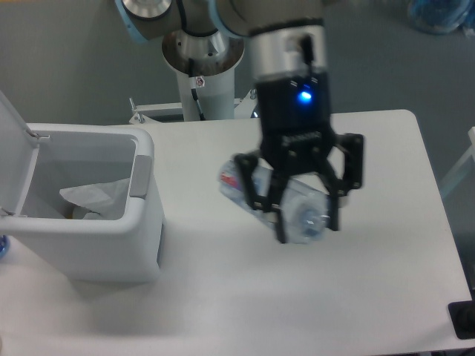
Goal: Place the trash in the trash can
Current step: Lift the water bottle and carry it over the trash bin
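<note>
The gripper point(304, 222) holds the clear bottle point(278, 204) pinched between its fingers point(282, 222) above the table point(386, 297), right of the open trash can point(141, 222), where the crumpled wrapper point(93, 196) lies.

Even, cool, fairly dim overhead light; soft shadows under the large white boxy plastic bin point(141, 222); everything looks slightly blurred, perhaps from motion.

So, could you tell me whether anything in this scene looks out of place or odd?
Nothing stands out. The gripper holds the clear bottle on its side above the table, the trash can stands with its lid open, and a wrapper lies inside.
</note>
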Motion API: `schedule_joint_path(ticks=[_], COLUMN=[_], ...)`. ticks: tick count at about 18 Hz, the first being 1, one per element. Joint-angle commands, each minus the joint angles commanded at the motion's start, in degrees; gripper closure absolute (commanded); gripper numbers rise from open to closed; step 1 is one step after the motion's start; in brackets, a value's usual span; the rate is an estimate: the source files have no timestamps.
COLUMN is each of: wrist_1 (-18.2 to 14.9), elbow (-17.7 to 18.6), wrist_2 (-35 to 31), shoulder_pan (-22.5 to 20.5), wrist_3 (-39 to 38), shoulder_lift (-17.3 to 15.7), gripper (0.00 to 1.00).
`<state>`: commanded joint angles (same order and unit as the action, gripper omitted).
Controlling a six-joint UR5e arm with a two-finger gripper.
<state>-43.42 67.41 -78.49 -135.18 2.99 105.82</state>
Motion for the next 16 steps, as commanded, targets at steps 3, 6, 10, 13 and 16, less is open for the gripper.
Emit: schedule_joint_path(ticks=[3,6,10,13,16], wrist_1=[-0.09,-0.09,-0.09,-0.09,-0.09], elbow=[-0.53,0.96,1.76,3.5,5.18], wrist_2=[0.0,-0.17,-0.18,-0.18,-0.18], shoulder_pan=[2.98,7.2,10.64,13.27,14.94], wrist_3=[0.0,-0.44,-1.49,-1.32,-1.14], shoulder_lift=[-0.7,-0.79,-0.97,-1.05,-1.06], gripper=[0.41,0.41,0.41,0.41,0.41])
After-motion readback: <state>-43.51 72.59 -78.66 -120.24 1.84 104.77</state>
